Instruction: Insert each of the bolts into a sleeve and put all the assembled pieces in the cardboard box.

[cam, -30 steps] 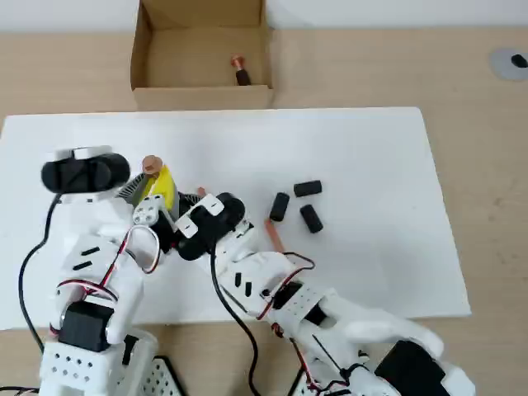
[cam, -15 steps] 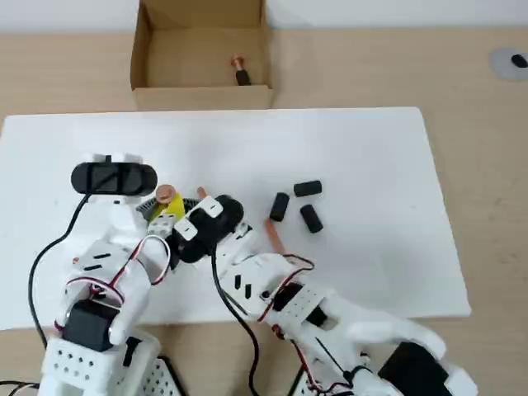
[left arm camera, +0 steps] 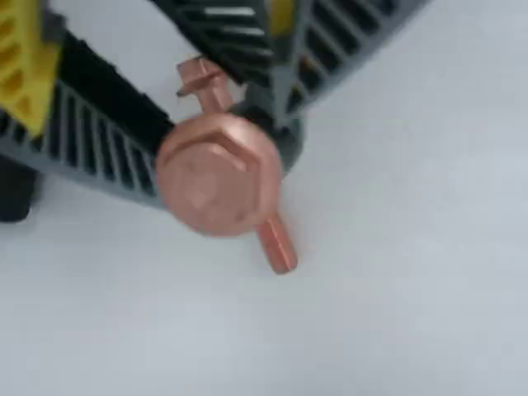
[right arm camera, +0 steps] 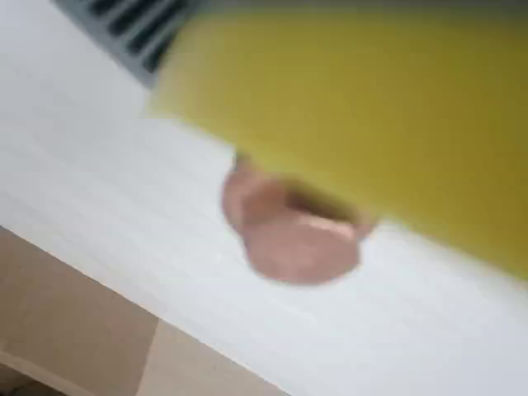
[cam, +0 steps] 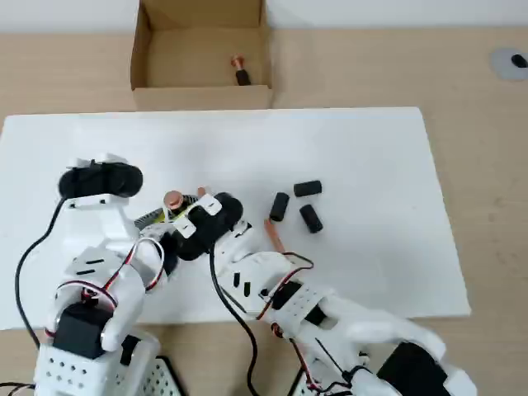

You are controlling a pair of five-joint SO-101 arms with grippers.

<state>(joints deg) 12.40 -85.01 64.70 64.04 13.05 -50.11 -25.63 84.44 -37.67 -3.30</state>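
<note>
A copper bolt [left arm camera: 219, 173] stands head-up in my left gripper [left arm camera: 239, 140], which is shut on it between grey ribbed fingers [left arm camera: 99, 140] with yellow pads. From above, that bolt [cam: 173, 200] is just off the mat, right beside my right gripper [cam: 180, 231]. The right wrist view has the bolt head [right arm camera: 289, 235] close under a yellow blur. A second bolt [left arm camera: 276, 247] lies on the mat behind the held one. Another bolt [cam: 274, 233] lies near three black sleeves [cam: 280, 206] [cam: 308, 188] [cam: 311, 219]. The cardboard box [cam: 142, 58] holds one assembled piece [cam: 239, 71].
The white mat [cam: 371, 157] covers most of the wooden table. Both arm bases stand at the near edge, the two wrists crowded together at the mat's left middle. A dark round fitting [cam: 510, 62] sits at the table's far right.
My left arm has swung its wrist and carried the bolt down and to the right, close against the right gripper. The right arm has hardly moved.
</note>
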